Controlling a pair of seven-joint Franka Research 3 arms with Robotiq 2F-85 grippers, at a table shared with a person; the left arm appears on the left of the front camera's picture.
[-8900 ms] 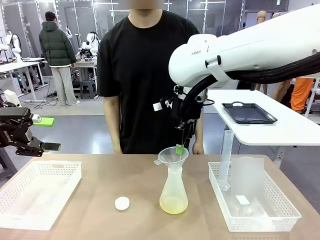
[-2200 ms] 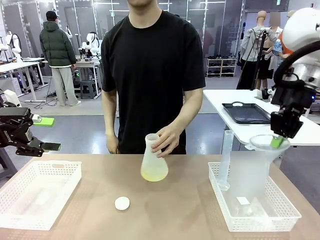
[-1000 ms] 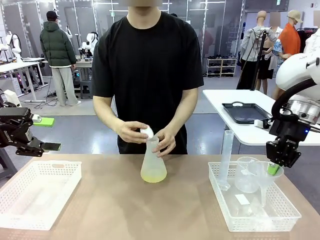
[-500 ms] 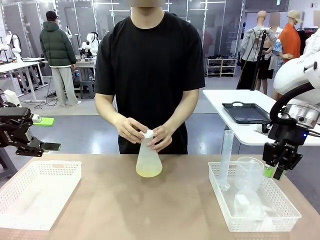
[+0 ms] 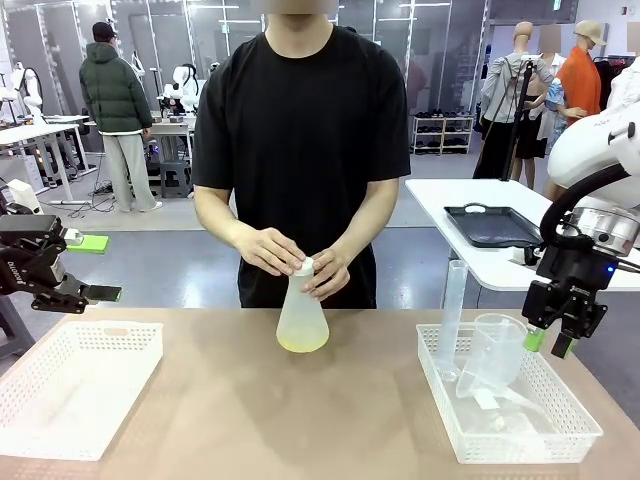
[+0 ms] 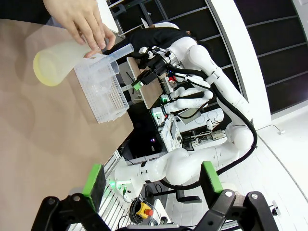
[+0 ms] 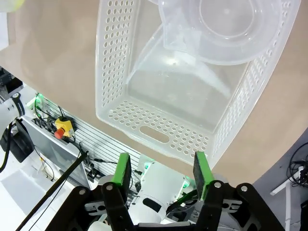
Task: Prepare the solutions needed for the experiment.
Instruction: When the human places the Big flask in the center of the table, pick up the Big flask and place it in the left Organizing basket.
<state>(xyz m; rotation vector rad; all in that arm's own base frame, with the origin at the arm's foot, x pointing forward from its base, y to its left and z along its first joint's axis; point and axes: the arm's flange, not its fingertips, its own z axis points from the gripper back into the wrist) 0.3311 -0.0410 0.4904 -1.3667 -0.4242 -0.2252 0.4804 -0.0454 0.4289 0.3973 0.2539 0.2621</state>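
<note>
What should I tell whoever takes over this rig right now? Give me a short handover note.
Left gripper: open, empty, hovering by the table's left end.
Right gripper: open, empty, above the right basket.
Person: one hand and the other hand at the top of the flask, with the white cap at its mouth.
Solution: a shallow yellow-green layer in the flask, mid-table on the far side.
Done: the funnel is off the flask, lying tilted in the right basket beside the graduated cylinder.
Left: I cannot tell if the cap is sealed; check before moving the flask.
</note>
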